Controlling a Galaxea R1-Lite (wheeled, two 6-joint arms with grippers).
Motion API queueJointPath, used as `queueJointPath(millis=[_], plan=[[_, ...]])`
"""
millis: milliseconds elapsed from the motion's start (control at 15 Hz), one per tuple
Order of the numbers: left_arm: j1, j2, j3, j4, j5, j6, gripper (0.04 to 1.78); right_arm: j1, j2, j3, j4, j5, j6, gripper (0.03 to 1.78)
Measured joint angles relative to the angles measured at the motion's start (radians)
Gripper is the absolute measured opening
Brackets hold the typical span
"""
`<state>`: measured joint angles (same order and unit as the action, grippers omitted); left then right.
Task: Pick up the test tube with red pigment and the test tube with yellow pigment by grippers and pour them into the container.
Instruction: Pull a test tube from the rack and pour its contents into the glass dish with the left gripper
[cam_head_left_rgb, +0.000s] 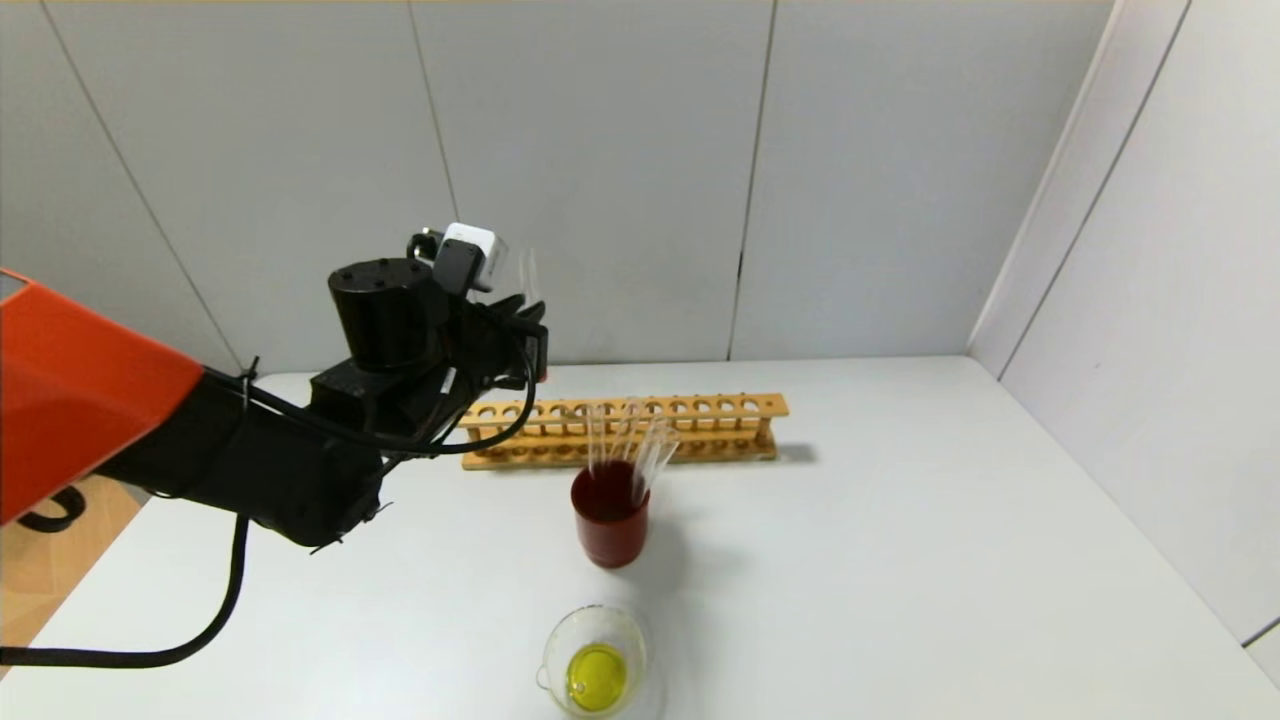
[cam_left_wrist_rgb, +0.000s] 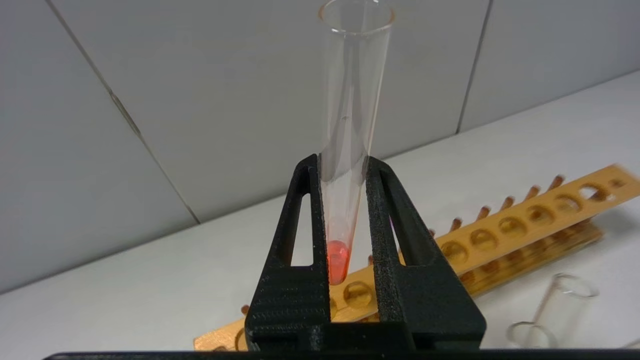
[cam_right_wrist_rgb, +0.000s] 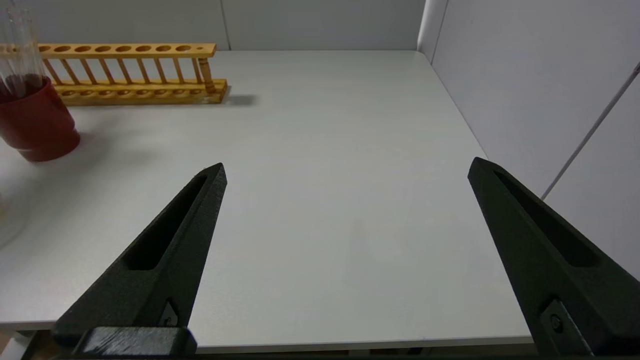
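A: Start wide. What carries everything?

B: A white flat surface (cam_head_left_rgb: 900, 560) filling the lower half of the head view. At mid-frame lies a long pale wooden rack with a row of round holes (cam_head_left_rgb: 700, 425); in front of it stands an opaque dark-red cup (cam_head_left_rgb: 610, 525) with clear unstained tubes leaning in it.

A: And the target?

B: The low clear glass container with a pouring lip (cam_head_left_rgb: 595, 662) sits at bottom centre, with yellow liquid pooled in it.

A: Which arm is at work?

B: The left pincer (cam_head_left_rgb: 520, 325), left of centre in the head view, raised above the rack's left end. It is clamped on the slim clear glass test tube with red pigment (cam_left_wrist_rgb: 345, 150).

A: How does the tube lie?

B: Long axis about upright, open mouth up, red pool at its rounded base below the jaws.

A: So the pour turns on what?

B: The container lies below and to the right of the pincer, nearer the camera. I judge the tube must travel there, then tip mouth-down.

A: The other arm?

B: The right pincer (cam_right_wrist_rgb: 345, 172) hangs spread wide over bare surface, holding nothing.
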<state>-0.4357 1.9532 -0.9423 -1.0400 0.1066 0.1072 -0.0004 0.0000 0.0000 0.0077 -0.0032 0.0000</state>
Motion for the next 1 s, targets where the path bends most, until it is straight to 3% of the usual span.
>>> queueJointPath(millis=[667,1000], plan=[[-0.051,-0.424,0.145,0.227,0.000,0.001,0.30,0.000,0.000,0.000,0.000,0.000,0.000,1.70],[-0.062,-0.664,0.267,0.441,0.005,0.034,0.30,0.000,0.000,0.000,0.000,0.000,0.000,1.70]])
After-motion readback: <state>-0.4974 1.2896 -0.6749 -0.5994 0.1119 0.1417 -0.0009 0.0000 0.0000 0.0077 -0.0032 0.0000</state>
